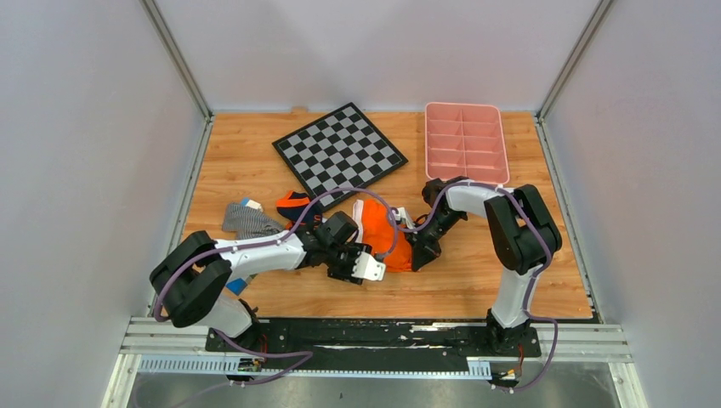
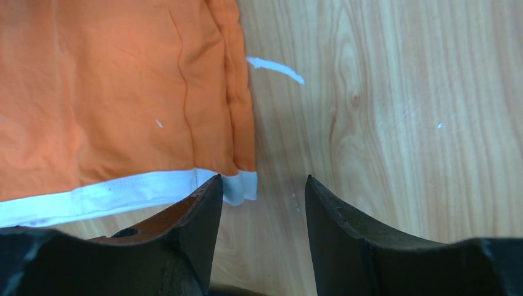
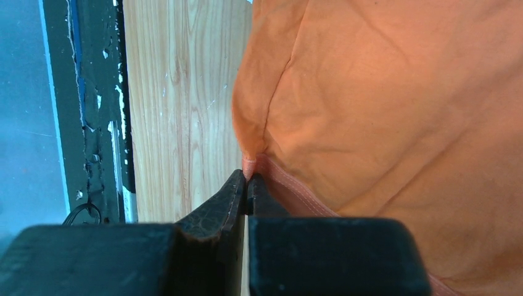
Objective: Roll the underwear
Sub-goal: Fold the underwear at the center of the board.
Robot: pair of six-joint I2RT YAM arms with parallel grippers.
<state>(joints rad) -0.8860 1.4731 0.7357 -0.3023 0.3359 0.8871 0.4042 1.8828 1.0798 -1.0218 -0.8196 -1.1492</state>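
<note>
Presently, the left gripper [image 2: 262, 182] is seen with its jaws partly apart and nothing between them. Bare table [image 2: 401, 123] shows in the gap, and the corner of the white band [image 2: 123, 191] sits just against its left-hand finger [image 2: 197, 209]. The underwear [image 1: 380, 231] is spread flat on the wood between the two grippers, ahead and to the left of this hand's tips. The right gripper [image 3: 248, 179] is closed tight on the orange hem seam, with the cloth lying ahead and to the right of its tips.

The step is judged to be the taking of the banded edge to start the roll. For a sound grip, the left jaws should be shifted leftward so that the band's corner falls between them before closing, and every layer should be caught. The opposite hold should be held taut so the roll starts straight.

From above, the long axis appears to run from near to far, slightly tilted, with the white band along the cloth's left edge and only its near corner at the left hand's tips.
</note>
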